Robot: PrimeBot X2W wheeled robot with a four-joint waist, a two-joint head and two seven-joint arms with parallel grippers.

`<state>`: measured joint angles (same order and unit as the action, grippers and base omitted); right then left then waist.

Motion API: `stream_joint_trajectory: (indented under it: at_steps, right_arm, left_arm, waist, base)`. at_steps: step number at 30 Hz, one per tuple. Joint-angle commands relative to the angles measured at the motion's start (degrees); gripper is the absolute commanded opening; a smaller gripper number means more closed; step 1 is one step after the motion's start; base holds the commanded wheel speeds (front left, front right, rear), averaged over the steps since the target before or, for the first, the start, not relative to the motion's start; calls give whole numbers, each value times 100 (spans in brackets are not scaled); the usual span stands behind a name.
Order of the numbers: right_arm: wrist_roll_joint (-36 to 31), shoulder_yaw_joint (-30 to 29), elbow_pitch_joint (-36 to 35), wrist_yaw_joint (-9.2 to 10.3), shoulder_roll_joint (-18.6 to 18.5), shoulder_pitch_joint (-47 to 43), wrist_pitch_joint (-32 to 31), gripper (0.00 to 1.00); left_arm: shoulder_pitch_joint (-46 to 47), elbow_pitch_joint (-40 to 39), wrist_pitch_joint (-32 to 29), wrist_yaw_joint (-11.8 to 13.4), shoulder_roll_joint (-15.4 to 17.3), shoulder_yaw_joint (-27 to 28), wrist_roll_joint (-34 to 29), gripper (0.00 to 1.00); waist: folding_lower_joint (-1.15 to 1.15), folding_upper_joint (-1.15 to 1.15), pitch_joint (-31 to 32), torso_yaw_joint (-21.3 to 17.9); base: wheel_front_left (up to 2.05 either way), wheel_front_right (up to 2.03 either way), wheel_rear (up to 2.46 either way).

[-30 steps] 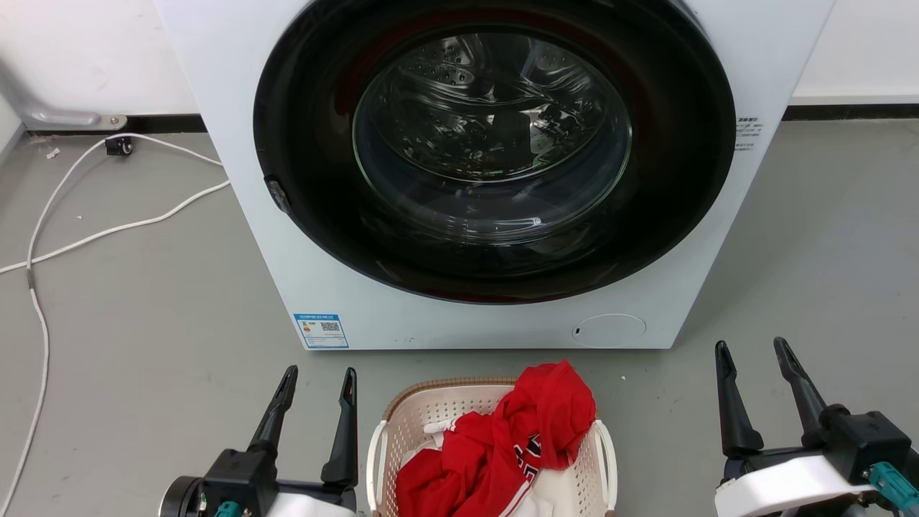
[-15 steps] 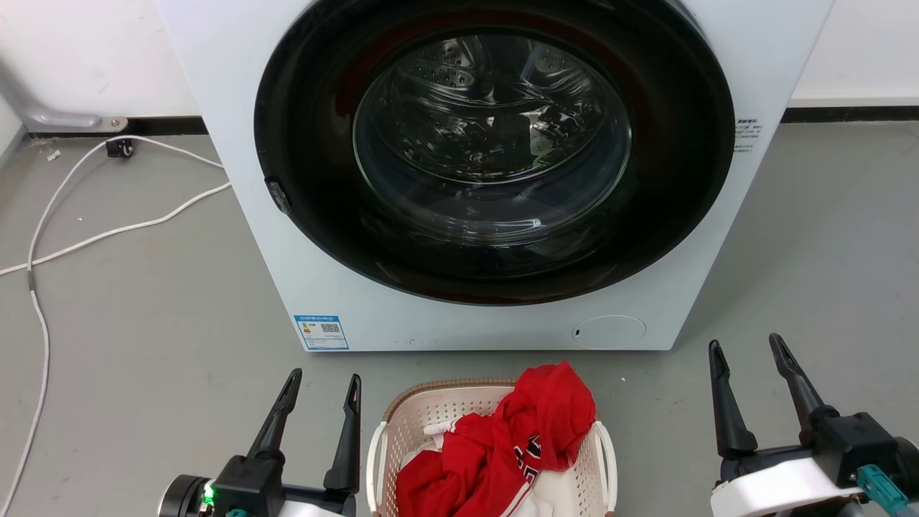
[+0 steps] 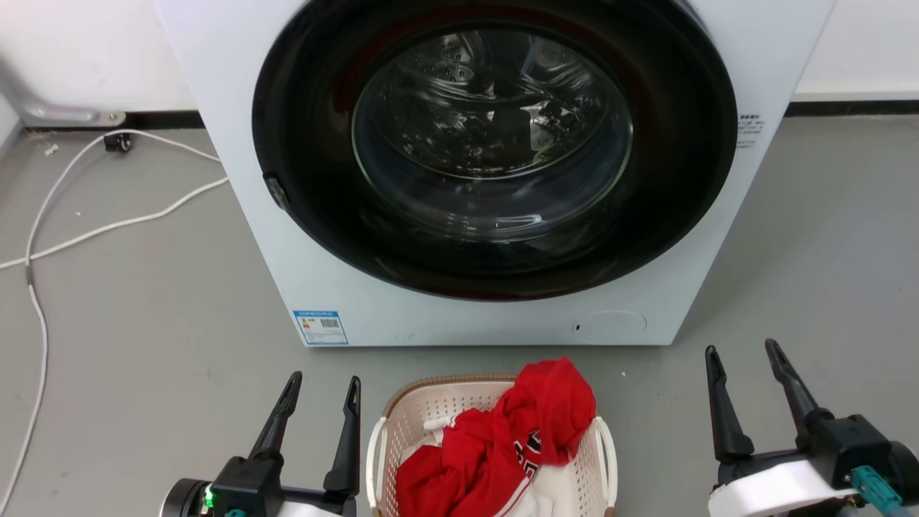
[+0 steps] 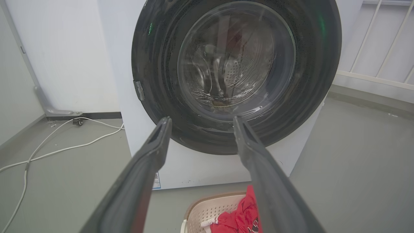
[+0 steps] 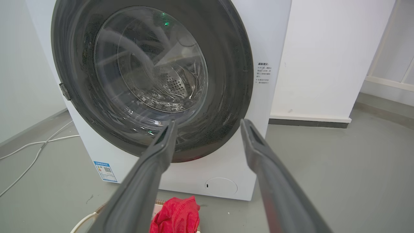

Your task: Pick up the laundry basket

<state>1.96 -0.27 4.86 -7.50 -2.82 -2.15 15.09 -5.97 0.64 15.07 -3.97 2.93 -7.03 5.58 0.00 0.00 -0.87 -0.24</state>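
Note:
The laundry basket (image 3: 420,420) stands on the floor at the bottom centre of the head view, cream and perforated, with a brown rim and white side handles. A red garment (image 3: 524,431) is heaped in it over some white cloth. My left gripper (image 3: 324,379) is open just left of the basket, apart from it. Farther off to the right, my right gripper (image 3: 741,347) is open as well. The left wrist view shows the left gripper (image 4: 202,119) beside the basket (image 4: 210,210). In the right wrist view, the right gripper (image 5: 209,122) stands to the right of the red garment (image 5: 176,215).
A white front-loading washing machine (image 3: 459,316) with a shut dark round door stands right behind the basket. A white cable (image 3: 108,230) trails over the grey floor at the left. A white wall and a railing (image 4: 372,42) lie beyond to the right.
The head view has shifted a little. Both grippers stay open beside the basket; the right one has edged slightly left. The basket has not moved.

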Motion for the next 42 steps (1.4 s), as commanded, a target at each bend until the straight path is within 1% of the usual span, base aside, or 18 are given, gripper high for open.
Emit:
stream_joint_trajectory:
  at_steps: [1,4,5,6,13,18,19,25,28,33,37,42]
  right_arm:
    - [5,7,79,2,-11,-2,12,100]
    - [-40,28,259,2,-11,157,12,100]
    - [-40,28,259,2,-11,157,12,100]
    - [-75,42,430,2,-11,291,-22,100]
    - [147,26,1072,2,-8,1057,-564,100]
    - [190,50,1698,2,-7,1735,-1069,100]
    - [190,50,1698,2,-7,1735,-1069,100]
    - [490,215,2659,3,-8,2619,-1637,100]
    - [665,310,3196,3,-8,3039,-1855,100]
    - [967,505,4081,3,-9,3738,-2077,100]
    - [1173,722,4725,3,-10,4242,-2193,100]
    - [1446,1018,5426,3,-8,4768,-2319,100]
  left_arm:
    - [-35,53,16,23,-6,19,31,100]
    - [139,217,15,-21,-6,62,47,100]
    - [139,217,15,-21,-6,62,47,100]
    - [292,371,15,-53,-5,107,66,100]
    - [1171,1299,15,-180,64,350,35,100]
    - [1961,2313,15,-260,230,351,59,100]
    - [1961,2313,15,-260,230,351,59,100]
    - [3116,3911,-115,-334,428,196,243,100]
    - [3617,4608,-384,-343,526,-3,356,100]
    - [4319,5340,-815,-348,684,-654,796,100]
    - [4734,5651,-1143,-350,823,-1205,1242,100]
    - [5094,5769,-1611,-350,989,-1918,1812,100]
  waist:
    - [0,0,-88,-18]
    - [0,0,-356,-54]
    - [0,0,-356,-54]
    - [0,0,-609,-84]
    - [0,0,-1649,-157]
    - [0,0,-2342,-175]
    - [0,0,-2342,-175]
    - [0,0,-2975,-196]
    - [0,0,-3227,-202]
    - [0,0,-3608,-206]
    - [0,0,-3871,-189]
    - [0,0,-4130,-145]
  base:
    - [0,0,0]
    - [0,0,0]
    - [0,0,0]
    - [0,0,0]
    - [0,0,0]
    - [0,0,0]
    - [0,0,0]
    - [0,0,0]
    - [0,0,0]
    - [0,0,0]
    - [0,0,0]
    - [0,0,0]
